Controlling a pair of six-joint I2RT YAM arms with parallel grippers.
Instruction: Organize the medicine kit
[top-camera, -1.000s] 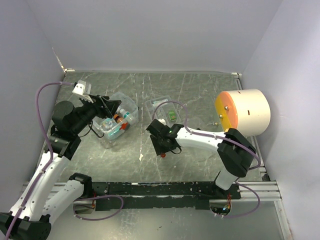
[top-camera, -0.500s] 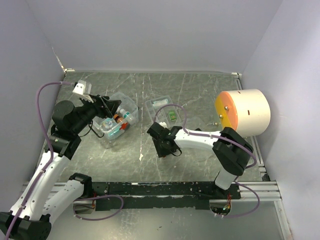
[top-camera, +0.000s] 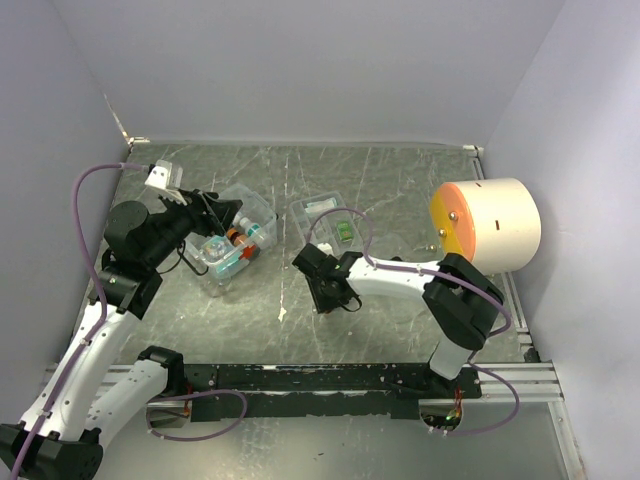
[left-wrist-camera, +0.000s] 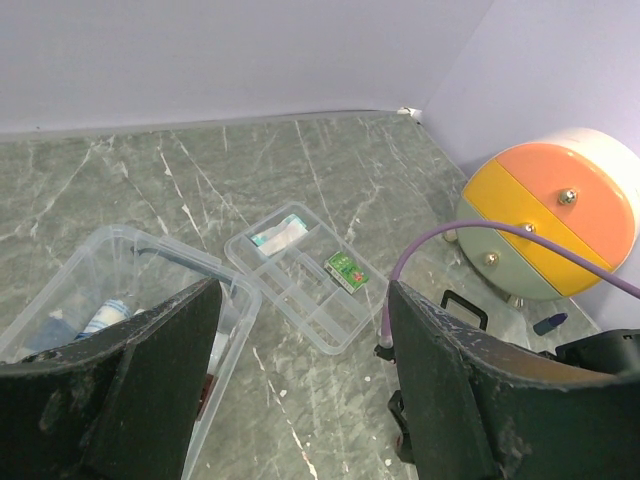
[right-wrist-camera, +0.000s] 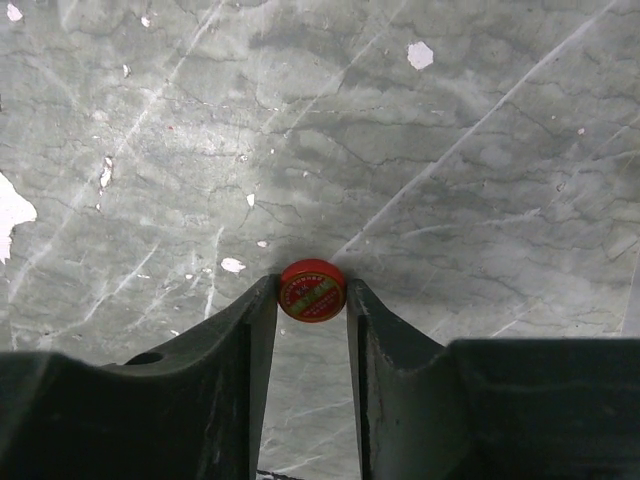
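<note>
The medicine kit sat partly filled at the left of the surface, its tray near, while the right gripper pinched a loose red tin yet to be stowed and the left gripper gaped wide.

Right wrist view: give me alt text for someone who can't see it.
A small red tin sits on the grey marbled table, pinched on both sides between the black fingertips of the right pincer. Nothing else is in the picture.
</note>
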